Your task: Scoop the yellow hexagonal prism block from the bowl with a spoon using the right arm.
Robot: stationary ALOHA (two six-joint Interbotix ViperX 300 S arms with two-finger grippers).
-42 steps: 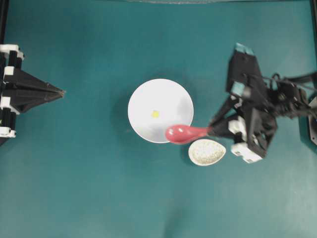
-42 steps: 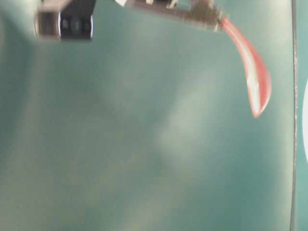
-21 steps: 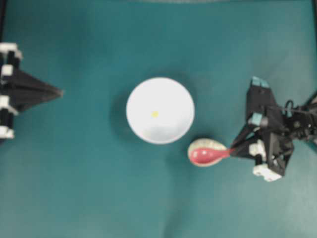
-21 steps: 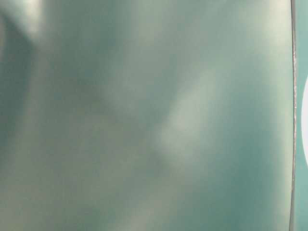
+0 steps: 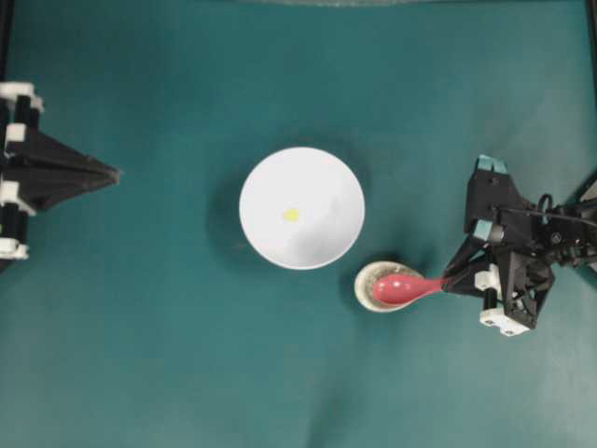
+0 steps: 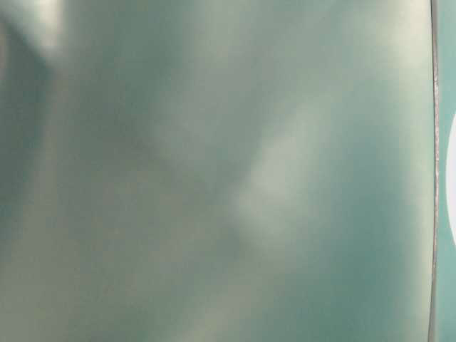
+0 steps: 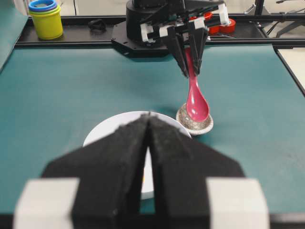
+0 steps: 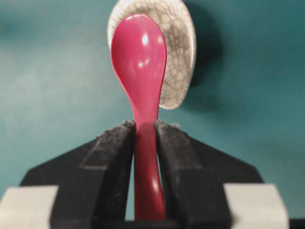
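The white bowl (image 5: pixel 301 207) stands mid-table with the tiny yellow hexagonal prism block (image 5: pixel 291 215) lying inside it. My right gripper (image 5: pixel 448 281) is shut on the handle of the pink-red spoon (image 5: pixel 399 287), whose empty scoop hangs over the speckled spoon rest (image 5: pixel 366 285), lower right of the bowl. In the right wrist view both pads clamp the spoon (image 8: pixel 140 71) handle at my gripper (image 8: pixel 145 128). In the left wrist view the bowl (image 7: pixel 107 131) shows behind my left gripper (image 7: pixel 149 116). My left gripper (image 5: pixel 116 174) is shut on nothing at the far left.
A yellow cup with a blue rim (image 7: pixel 45 18) and red tape roll (image 7: pixel 223 24) sit on the black ledge beyond the teal mat. The table-level view shows only blurred teal surface and a sliver of white at its right edge (image 6: pixel 452 182).
My right gripper carried the spoon from the bowl's lower right rim back over the spoon rest and lowered it there. The block stays in the bowl. The left arm has not moved.
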